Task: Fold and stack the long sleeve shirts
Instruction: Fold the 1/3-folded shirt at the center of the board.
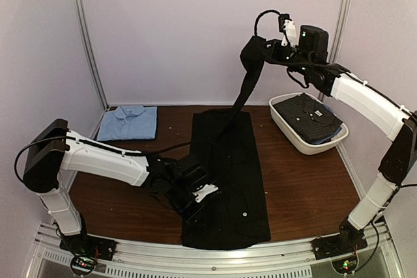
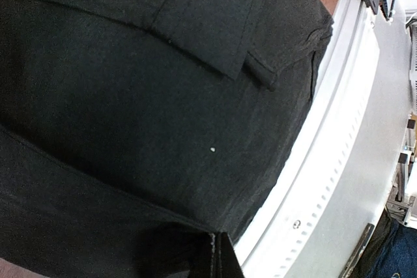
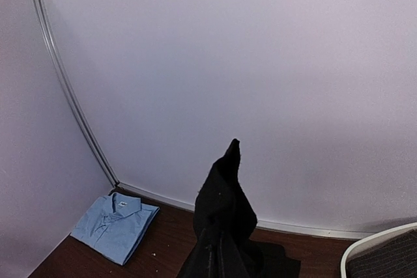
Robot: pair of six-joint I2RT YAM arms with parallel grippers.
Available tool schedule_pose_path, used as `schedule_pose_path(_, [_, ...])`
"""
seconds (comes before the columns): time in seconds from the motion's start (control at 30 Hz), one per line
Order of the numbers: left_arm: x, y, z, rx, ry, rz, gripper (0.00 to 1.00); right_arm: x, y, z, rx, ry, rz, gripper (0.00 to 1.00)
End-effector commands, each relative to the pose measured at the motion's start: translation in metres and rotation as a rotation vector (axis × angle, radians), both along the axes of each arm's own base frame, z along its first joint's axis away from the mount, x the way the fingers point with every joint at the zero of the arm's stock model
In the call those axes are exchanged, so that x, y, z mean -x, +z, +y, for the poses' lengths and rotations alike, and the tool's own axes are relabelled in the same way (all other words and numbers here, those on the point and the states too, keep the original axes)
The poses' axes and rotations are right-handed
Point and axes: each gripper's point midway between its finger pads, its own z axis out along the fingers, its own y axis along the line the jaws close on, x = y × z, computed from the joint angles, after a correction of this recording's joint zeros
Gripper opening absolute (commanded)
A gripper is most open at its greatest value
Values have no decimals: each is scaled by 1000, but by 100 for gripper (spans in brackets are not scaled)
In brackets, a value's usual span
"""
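A dark brown wooden table sits between pale walls, with a folded light blue shirt at its far left. The black shirt lies flat mid-table, its long axis running near to far. The right gripper is clamped on its sleeve, raised toward the far right, while the closed left gripper rests at the shirt's near left edge, and I cannot tell whether it pinches cloth.

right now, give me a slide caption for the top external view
Right gripper holds the black shirt by its raised sleeve, left gripper pinches its body; folded light blue shirt at back left.
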Motion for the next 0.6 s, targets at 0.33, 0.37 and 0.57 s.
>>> schedule_pose_path(0.33, [-3, 44, -29, 135, -41, -19, 49, 52, -13, -18, -66, 53, -56, 3])
schedule_pose_path(0.37, [-5, 50, -32, 148, -41, -24, 51, 57, -16, -19, -77, 62, -54, 3])
schedule_pose_path(0.57, [-40, 101, -46, 264, 11, -60, 52, 81, -26, -22, -128, 112, -63, 3])
